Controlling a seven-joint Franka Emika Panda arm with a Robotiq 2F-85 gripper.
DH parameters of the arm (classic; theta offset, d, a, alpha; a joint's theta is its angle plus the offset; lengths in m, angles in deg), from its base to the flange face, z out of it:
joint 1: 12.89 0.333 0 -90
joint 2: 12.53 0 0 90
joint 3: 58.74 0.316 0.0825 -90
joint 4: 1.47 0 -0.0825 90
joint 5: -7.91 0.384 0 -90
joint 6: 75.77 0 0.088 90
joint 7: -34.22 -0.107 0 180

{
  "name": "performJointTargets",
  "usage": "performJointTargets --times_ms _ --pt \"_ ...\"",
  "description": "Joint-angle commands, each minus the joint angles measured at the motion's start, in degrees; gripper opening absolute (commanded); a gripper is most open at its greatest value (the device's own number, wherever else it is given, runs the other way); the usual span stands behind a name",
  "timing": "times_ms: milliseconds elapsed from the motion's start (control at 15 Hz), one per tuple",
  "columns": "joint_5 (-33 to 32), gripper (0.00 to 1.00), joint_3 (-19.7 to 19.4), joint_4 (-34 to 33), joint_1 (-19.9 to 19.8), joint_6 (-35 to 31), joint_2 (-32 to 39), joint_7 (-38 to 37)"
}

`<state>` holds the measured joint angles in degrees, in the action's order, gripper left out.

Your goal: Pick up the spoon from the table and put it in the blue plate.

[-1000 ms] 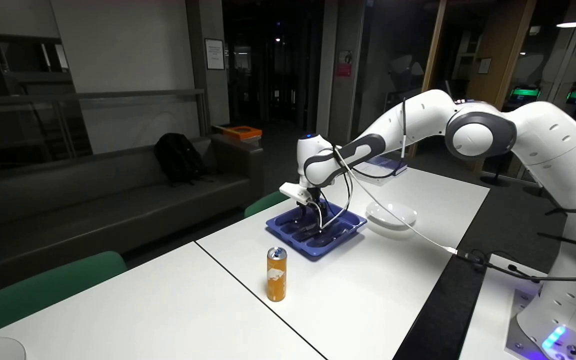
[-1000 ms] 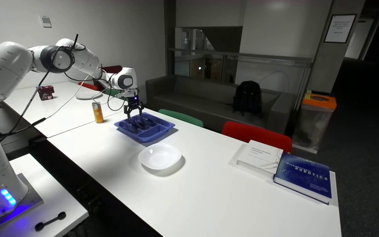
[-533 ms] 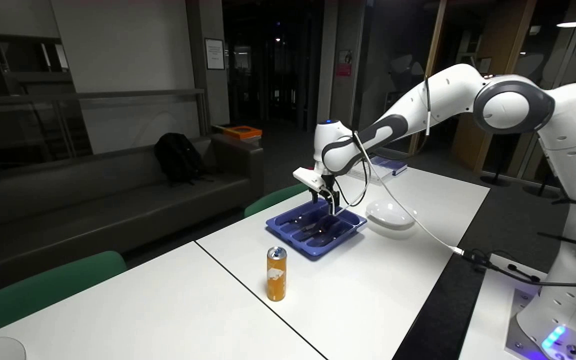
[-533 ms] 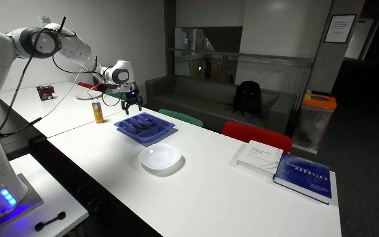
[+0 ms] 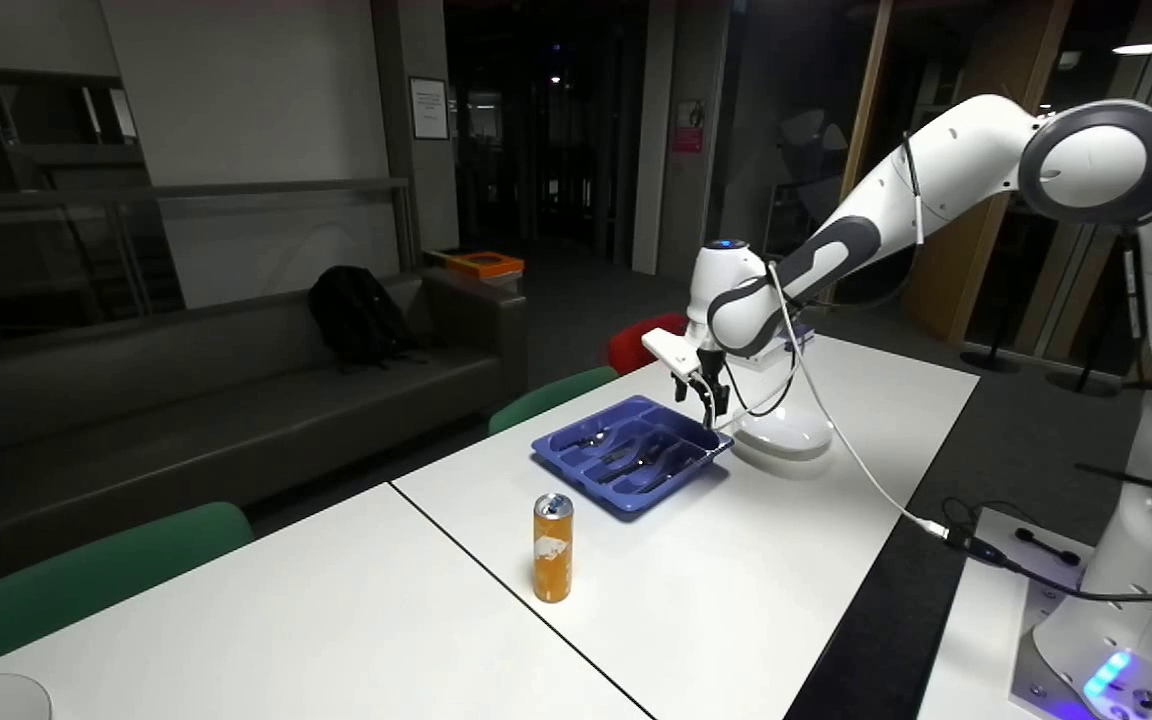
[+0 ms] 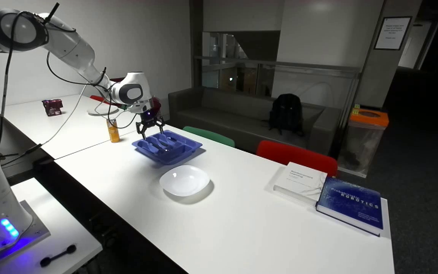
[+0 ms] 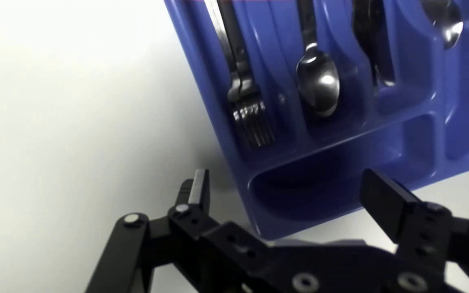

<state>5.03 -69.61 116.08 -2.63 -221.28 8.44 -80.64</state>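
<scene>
The blue plate (image 5: 581, 488) is a rectangular compartment tray on the white table, also in an exterior view (image 6: 181, 153) and the wrist view (image 7: 417, 140). In the wrist view a metal spoon (image 7: 319, 83) with a dark handle lies bowl-down-frame in a middle compartment. Another spoon (image 7: 448, 24) shows at the top right, partly cut off. No spoon shows on the table surface. My gripper (image 7: 284, 175) is open and empty above one end of the tray. One finger is over the table, the other over the tray's end compartment. It also shows in both exterior views (image 5: 698, 408) (image 6: 153, 133).
Forks (image 7: 255, 118) and a dark utensil (image 7: 375, 40) share the tray. A white dish (image 6: 184, 182) stands beside it. An orange can (image 5: 553, 550) stands upright nearby. Two books (image 6: 350, 203) lie at the table's far end. Chairs stand along one edge.
My gripper has risen from lower above the tray and moved toward the tray's end near the white dish. It is open and empty now. The tray and dish have not moved.
</scene>
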Motion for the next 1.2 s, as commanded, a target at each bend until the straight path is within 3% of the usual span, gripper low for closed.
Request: performJointTargets --times_ms 0,200,267,467,1133 --pt "-3.3 1.00 -1.2 14.3 -1.7 -7.0 -8.3 -1.4" --pt "-5.1 1.00 -1.5 19.4 -3.3 -9.2 -9.6 0.7" --pt "-3.9 1.00 -0.5 14.4 -3.3 -6.9 -5.8 -0.6" --pt "-4.5 1.00 -0.6 17.2 -4.0 -7.7 -7.0 -0.4" --pt "-4.5 1.00 -0.5 17.2 -4.0 -7.7 -7.0 -0.4"
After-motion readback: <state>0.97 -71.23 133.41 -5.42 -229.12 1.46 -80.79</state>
